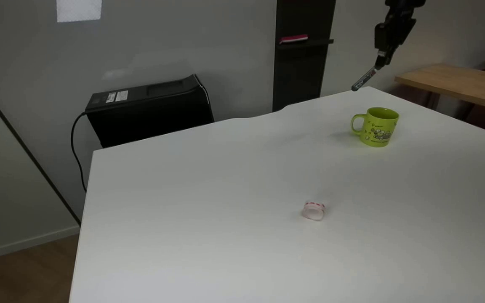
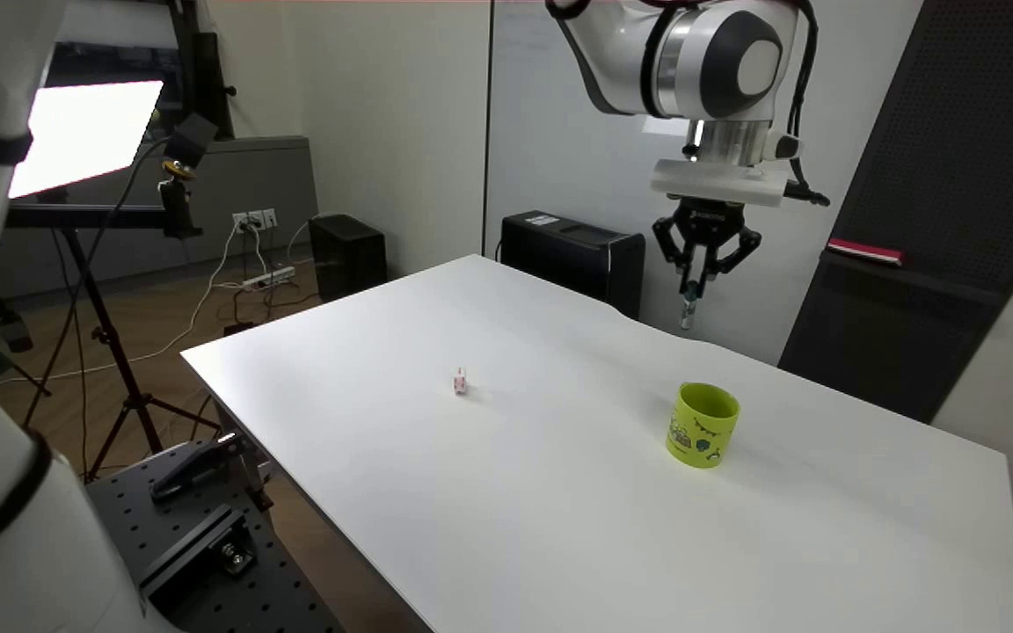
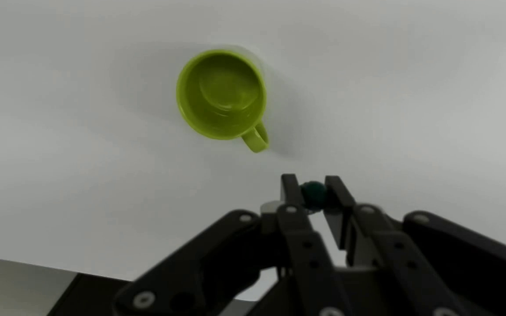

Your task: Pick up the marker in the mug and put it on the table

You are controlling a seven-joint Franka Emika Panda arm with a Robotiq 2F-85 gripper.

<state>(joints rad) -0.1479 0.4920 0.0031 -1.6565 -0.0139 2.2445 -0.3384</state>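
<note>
The hand is pinched right on the marker, which hangs tilted midair, higher than the mug. I'd lower slow, well beside it, touch the surface, then release.

Pale walls, brown floor
A wooden desk sits lower, right of the jaws, in an exterior view.

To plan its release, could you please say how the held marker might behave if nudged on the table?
The marker might roll, looking round end-on in the wrist view; it's probably stiff, jutting unbent from the gripper.
</note>
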